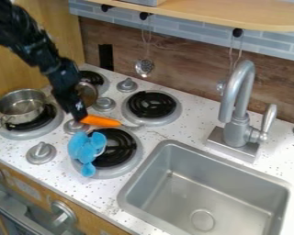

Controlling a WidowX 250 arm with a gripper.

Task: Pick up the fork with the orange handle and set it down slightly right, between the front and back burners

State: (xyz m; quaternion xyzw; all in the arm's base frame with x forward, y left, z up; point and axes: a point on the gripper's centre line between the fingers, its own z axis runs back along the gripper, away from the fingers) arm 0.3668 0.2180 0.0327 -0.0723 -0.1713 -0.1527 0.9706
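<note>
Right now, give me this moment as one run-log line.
tool at end of orange handle | grip unclear | blue object partly over black coil burner | metal pot on another burner

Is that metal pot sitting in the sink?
No, the metal pot sits on a burner at the left side of the view, well apart from the sink.

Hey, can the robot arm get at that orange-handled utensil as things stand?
Most likely yes: the black gripper is already right at the left end of the orange-handled utensil, and the blue object beside it doesn't seem to cover the handle.
</note>
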